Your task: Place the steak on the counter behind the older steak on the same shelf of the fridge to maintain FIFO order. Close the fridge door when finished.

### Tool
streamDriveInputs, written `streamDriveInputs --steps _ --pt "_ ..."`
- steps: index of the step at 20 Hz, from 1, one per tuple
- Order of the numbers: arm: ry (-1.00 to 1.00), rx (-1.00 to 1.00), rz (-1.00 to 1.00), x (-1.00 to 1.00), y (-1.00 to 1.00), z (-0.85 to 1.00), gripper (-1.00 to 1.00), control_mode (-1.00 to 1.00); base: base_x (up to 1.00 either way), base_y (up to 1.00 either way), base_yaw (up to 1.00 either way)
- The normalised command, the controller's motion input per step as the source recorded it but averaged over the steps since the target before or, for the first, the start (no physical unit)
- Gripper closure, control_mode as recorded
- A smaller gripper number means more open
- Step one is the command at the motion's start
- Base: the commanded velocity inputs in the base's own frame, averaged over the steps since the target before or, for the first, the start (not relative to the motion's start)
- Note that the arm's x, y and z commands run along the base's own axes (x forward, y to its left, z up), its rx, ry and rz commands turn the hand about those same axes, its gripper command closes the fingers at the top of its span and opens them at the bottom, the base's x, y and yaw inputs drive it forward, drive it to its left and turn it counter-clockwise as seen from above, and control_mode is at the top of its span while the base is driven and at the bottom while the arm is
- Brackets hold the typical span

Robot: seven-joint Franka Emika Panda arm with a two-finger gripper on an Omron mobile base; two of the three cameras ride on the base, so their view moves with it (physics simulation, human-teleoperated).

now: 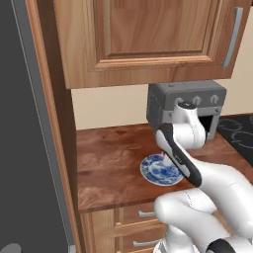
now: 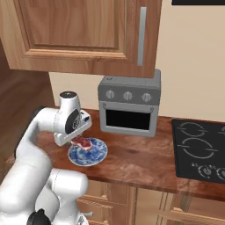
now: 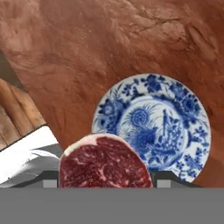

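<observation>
Gripper (image 2: pixel 81 139) hangs just above the blue-and-white plate (image 2: pixel 88 153), and it looks clamped on the steak (image 3: pixel 105 164): in the hand view the pinkish-red slab with its pale fat rim sits right between the dark fingertips, in front of the plate rather than flat on it, and in the right base view the meat shows directly under the hand over the plate's left side. Whether the steak is fully clear of the plate I cannot tell. The plate rests on the reddish-brown wooden surface (image 2: pixel 140 160), in front of and to the left of a grey toaster oven (image 2: pixel 128 105). The main risk, as I judge it, is the hold itself: a thin, soft slab pinched at one edge could sag, pivot or slide out during the long swing towards the fridge (image 1: pixel 24 148), whose dark grey side fills the left of the left base view. A quick lift could also drag the plate along or tip it, if the meat clings to it. The wall cabinet (image 2: pixel 79 35) overhead and the wooden panel beside the fridge leave a tight path for the arm. Hidden from here: the fingertips are mostly covered by the steak, the arm blocks the hand and meat in the left base view, and the fridge interior, its shelf and the older steak are out of sight.
</observation>
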Motion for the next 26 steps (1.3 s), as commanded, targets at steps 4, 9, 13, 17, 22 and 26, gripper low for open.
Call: streamDriveInputs --steps 4,9,13,17,22,26 --pt "-0.09 0.03 -0.08 -0.88 -0.01 0.81 1.00 -1.00 0.00 0.00 0.00" --pt "-0.14 0.00 -0.04 -0.69 -0.08 0.54 1.00 -1.00 0.00 0.00 0.00" --pt "-0.17 0.00 -0.01 -0.48 -0.01 0.75 1.00 -1.00 0.00 0.00 0.00" --pt "-0.18 0.00 0.00 -0.34 0.00 0.74 1.00 -1.00 0.00 0.00 0.00" --pt "-0.03 0.00 0.00 -0.08 0.04 0.07 1.00 -1.00 0.00 0.00 0.00" --pt "0.00 0.00 0.00 0.00 0.05 -0.14 1.00 -1.00 0.00 0.00 0.00"
